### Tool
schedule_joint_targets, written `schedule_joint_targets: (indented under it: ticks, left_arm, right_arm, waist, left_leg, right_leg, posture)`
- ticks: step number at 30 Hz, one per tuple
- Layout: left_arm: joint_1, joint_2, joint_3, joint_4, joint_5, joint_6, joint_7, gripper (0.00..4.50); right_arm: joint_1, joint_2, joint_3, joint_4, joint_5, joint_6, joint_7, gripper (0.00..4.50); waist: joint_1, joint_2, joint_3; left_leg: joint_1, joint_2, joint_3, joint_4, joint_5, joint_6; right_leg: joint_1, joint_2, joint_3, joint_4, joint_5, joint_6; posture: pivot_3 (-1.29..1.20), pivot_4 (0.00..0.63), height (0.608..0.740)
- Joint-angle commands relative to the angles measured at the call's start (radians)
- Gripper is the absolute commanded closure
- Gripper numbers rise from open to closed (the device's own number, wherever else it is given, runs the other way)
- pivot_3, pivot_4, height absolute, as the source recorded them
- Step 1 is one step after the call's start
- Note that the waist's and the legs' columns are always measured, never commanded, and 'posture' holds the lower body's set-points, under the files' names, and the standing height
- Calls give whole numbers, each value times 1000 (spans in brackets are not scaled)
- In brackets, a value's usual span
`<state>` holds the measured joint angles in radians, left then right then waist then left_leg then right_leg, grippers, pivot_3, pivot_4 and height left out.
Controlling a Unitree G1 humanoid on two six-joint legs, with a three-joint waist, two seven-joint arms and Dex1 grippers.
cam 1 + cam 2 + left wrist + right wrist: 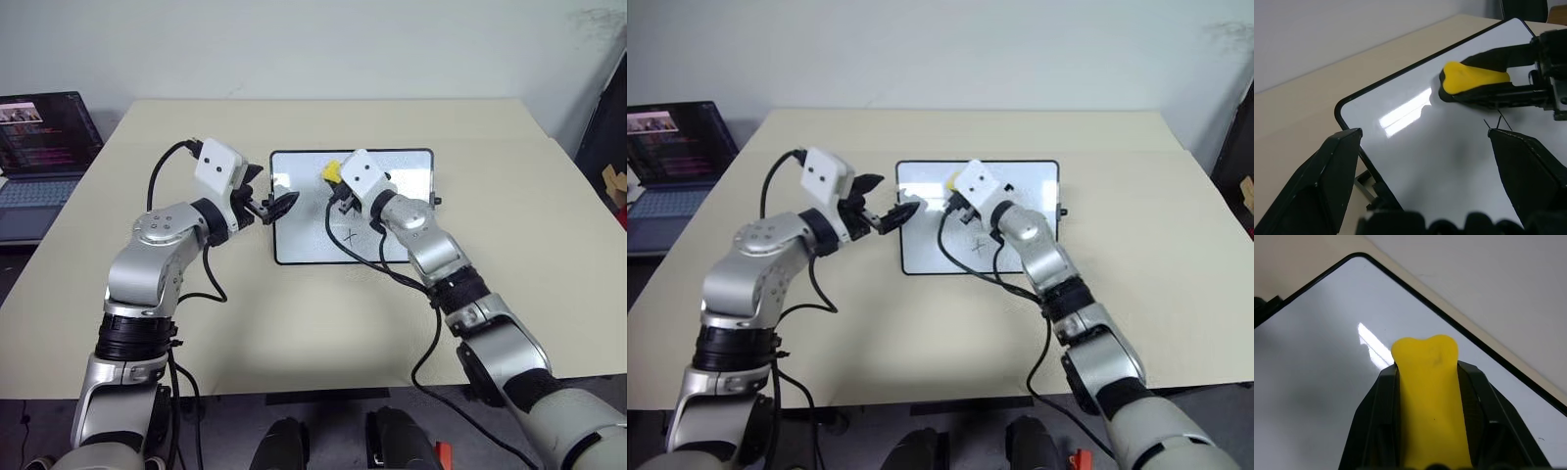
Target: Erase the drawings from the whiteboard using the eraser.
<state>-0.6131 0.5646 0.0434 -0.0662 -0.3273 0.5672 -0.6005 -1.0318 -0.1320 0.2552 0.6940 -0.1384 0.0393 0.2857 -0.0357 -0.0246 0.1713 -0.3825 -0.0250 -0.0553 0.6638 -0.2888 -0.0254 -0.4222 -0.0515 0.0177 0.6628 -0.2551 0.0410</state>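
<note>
**A:** Head camera first: the whiteboard point(392, 250) lies flat around the middle of the tabletop point(294, 323), a bit toward the far edge. An "x" mark point(350, 236) sits near the board's near edge. The right gripper point(336, 179) is over the board's far half with its fingers clenched on the yellow eraser point(332, 172). There's a laptop point(44, 147) off the tabletop's left edge.

**B:** And the left gripper point(277, 207)?

**A:** At the board's left edge, fingers spread, nothing in them.

**B:** Left wrist view?

**A:** Both fingers point(1327, 176) wide apart, the board's corner between them, the eraser point(1474, 78) beyond.

**B:** Right wrist?

**A:** The eraser point(1430, 401) is pinched between the fingers point(1374, 426), above the white surface near the board's corner.
</note>
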Motion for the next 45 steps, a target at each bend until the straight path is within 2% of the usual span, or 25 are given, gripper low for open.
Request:
schedule_joint_targets:
  ticks: [1,14,19,25,32,36,39,45]
  left_arm:
    - [5,20,29,-35,7,-11,2,0]
    - [32,24,43,-65,-2,0,15,0]
    - [32,18,38,-69,-2,3,20,0]
    - [38,16,38,-83,-6,8,22,0]
    - [36,0,21,-95,-7,10,23,0]
    - [36,-6,18,-97,-4,9,21,0]
    - [36,-7,19,-99,-4,9,21,0]
    - [41,-11,17,-98,-5,7,19,0]
  right_arm:
    - [-23,6,-25,72,-11,-34,-19,3263]
    - [72,-57,12,116,-74,-9,28,3263]
    - [79,-40,12,129,-77,2,25,3263]
    - [77,-58,6,136,-84,7,29,3263]
    - [26,29,48,139,-110,-17,38,3263]
    - [5,56,46,162,-122,-25,37,3264]
    - [7,45,39,176,-126,-27,33,3264]
    - [44,-44,-5,169,-113,-11,28,3264]
  waist:
    - [-1,0,0]
    - [4,-1,-5]
    - [4,-1,-5]
    - [4,-1,-5]
    - [-1,-1,-5]
    - [-24,-1,-5]
    - [-25,-1,-5]
    - [-11,-1,-5]
  left_leg:
    - [0,0,0,0,0,0]
    - [3,-2,-2,2,0,1]
    - [19,-2,-2,0,-2,4]
    - [20,-2,-3,1,-1,3]
    - [20,-2,-2,1,-1,3]
    - [20,0,-1,0,-1,3]
    - [20,0,-1,0,-1,3]
    - [20,0,-2,0,-1,3]
  right_leg:
    - [0,0,0,0,0,0]
    - [4,-1,-1,3,0,0]
    - [20,-1,-1,1,0,0]
    - [19,0,-1,3,1,0]
    - [19,0,-1,3,2,0]
    - [18,0,0,4,2,-1]
    - [17,1,0,4,3,-2]
    - [18,1,-1,3,3,-2]
  posture:
    - [0,150,740]
    - [0,150,740]
    - [0,150,740]
    - [0,150,740]
    - [0,150,740]
    - [0,150,740]
    - [0,150,740]
    - [0,150,740]
